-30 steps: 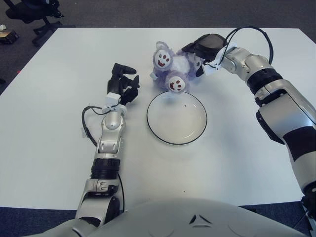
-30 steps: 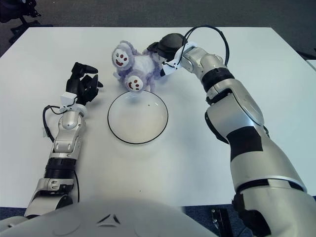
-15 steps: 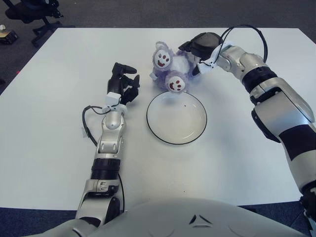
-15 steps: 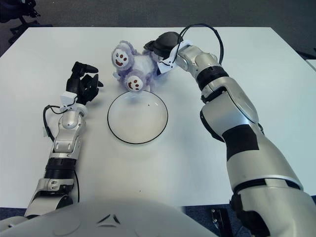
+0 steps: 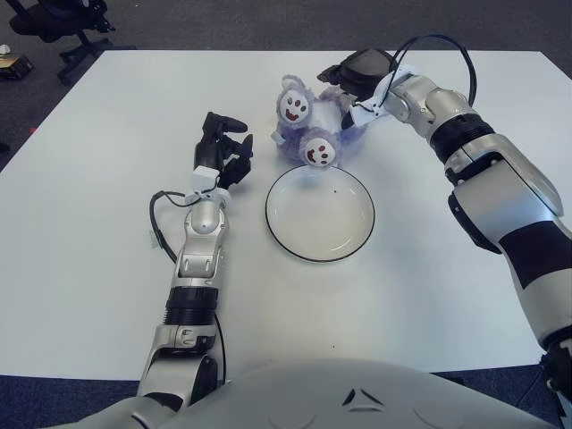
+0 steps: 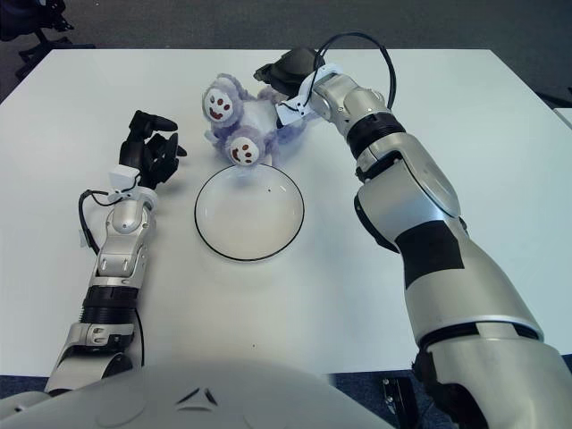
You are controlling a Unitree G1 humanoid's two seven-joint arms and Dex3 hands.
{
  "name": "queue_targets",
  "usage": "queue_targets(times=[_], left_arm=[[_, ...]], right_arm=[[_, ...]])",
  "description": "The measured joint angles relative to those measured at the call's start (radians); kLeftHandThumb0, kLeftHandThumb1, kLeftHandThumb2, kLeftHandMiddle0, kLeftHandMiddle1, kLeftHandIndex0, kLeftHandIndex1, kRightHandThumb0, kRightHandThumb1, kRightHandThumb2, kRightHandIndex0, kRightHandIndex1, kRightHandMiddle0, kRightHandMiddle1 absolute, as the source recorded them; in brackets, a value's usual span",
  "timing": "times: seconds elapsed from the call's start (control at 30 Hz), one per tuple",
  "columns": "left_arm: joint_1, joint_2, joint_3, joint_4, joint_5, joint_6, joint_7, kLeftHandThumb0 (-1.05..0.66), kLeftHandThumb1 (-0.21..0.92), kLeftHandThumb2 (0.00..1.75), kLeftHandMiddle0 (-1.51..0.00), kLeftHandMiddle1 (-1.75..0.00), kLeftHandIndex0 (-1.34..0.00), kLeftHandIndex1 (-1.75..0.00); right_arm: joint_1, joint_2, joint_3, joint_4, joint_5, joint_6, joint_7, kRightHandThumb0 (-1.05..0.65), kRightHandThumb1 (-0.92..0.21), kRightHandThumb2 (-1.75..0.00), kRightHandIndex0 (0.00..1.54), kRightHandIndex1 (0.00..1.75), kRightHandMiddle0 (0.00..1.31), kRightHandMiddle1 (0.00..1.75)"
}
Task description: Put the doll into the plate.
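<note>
A fluffy lilac plush doll (image 5: pixel 308 125) with two round white paw-printed soles lies on the white desk (image 5: pixel 80 206), just beyond the far rim of a round white plate with a thin dark edge (image 5: pixel 320 213). The doll's lower foot overlaps the plate's far rim in both views, though whether it touches the rim cannot be told; the rest of the toy sits outside the plate, whose inside holds only a small dark speck.

The robot's right hand (image 5: pixel 362 70), black and reaching in from the right of the plate, sits at the doll's far right side, against the plush. Its fingers are spread wide over the toy's fur and do not grip it yet.

The left hand (image 5: pixel 222 147) shows to the left of the plate, near its far-left rim and apart from the doll, its dark fingers loosely curled upward and holding nothing.

A black cable (image 5: pixel 159 223) loops beside the left forearm, left of the plate. A black office chair base (image 5: pixel 63 27) stands on the dark carpet beyond the desk's far-left corner.
</note>
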Motion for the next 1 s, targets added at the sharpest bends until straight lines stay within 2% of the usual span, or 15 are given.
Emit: queue_targets(times=[0.43,0.63,1.0], left_arm=[[0.001,-0.001,-0.005,-0.022,0.002,0.016,0.002,-0.35,0.92,0.47,-0.59,-1.68,-0.25,-1.7],[0.005,-0.001,-0.005,-0.037,0.002,0.022,0.002,-0.35,0.92,0.47,-0.59,-1.68,-0.25,-1.7],[0.009,-0.001,-0.004,-0.042,0.002,0.025,0.002,-0.35,0.92,0.47,-0.6,-1.68,-0.25,-1.7]], right_arm=[[0.014,0.055,0.025,0.061,0.001,0.049,0.012,-0.67,-0.84,0.0,0.38,0.0,0.3,0.0],[0.035,0.076,0.037,0.089,0.002,0.071,0.064,-0.69,-0.84,0.0,0.38,0.0,0.28,0.0],[0.038,0.079,0.037,0.096,0.013,0.079,0.099,-0.72,-0.83,0.0,0.4,0.01,0.28,0.0]])
